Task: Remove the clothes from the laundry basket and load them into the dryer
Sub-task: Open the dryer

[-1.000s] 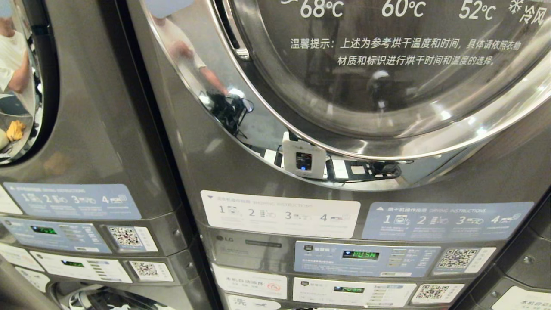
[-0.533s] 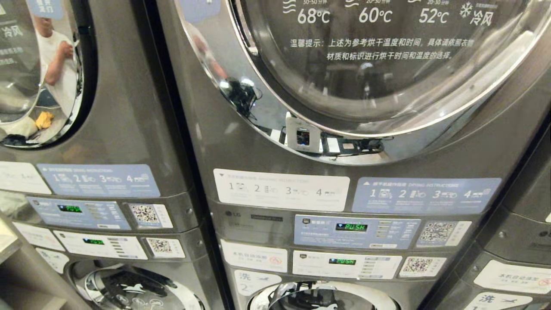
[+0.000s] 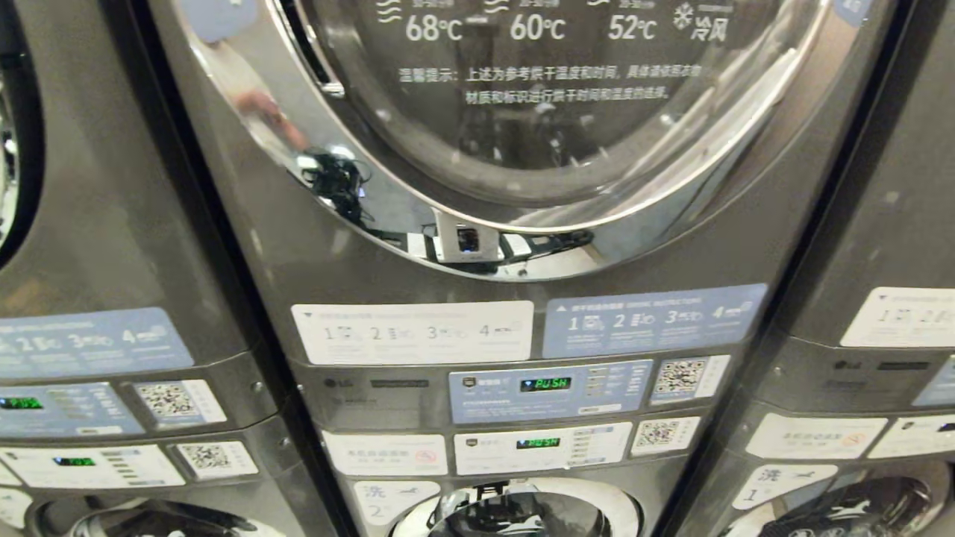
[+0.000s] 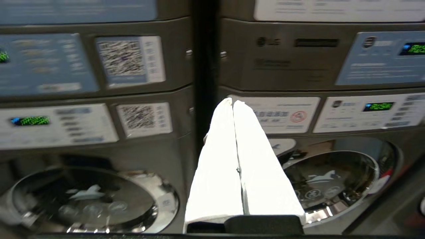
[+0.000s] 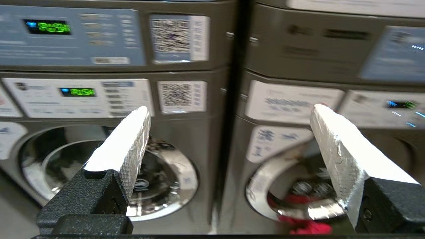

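1. I face a stack of grey machines; the dryer [image 3: 515, 149] is the upper drum of the middle column, its round chrome-ringed door [image 3: 522, 112] closed, with temperature lettering across the glass.

2. My right gripper [image 5: 229, 116] has its fingers spread wide and holds nothing; it points level at the seam between two lower machines, likely because I have no garment to carry yet.

3. My left gripper [image 4: 233, 103] has its two white fingers pressed flat together with nothing between them; it too points level at the control panels [image 4: 372, 113], well below the dryer door.

4. Neither the laundry basket nor the clothes appear in any view, so I cannot say where they lie or which way a garment's long axis runs; something red shows low beside a lower drum in the right wrist view, too blurred to name.

5. The dryer door faces me squarely, its axis straight toward me; I judge the task at its start, door closed and nothing loaded.
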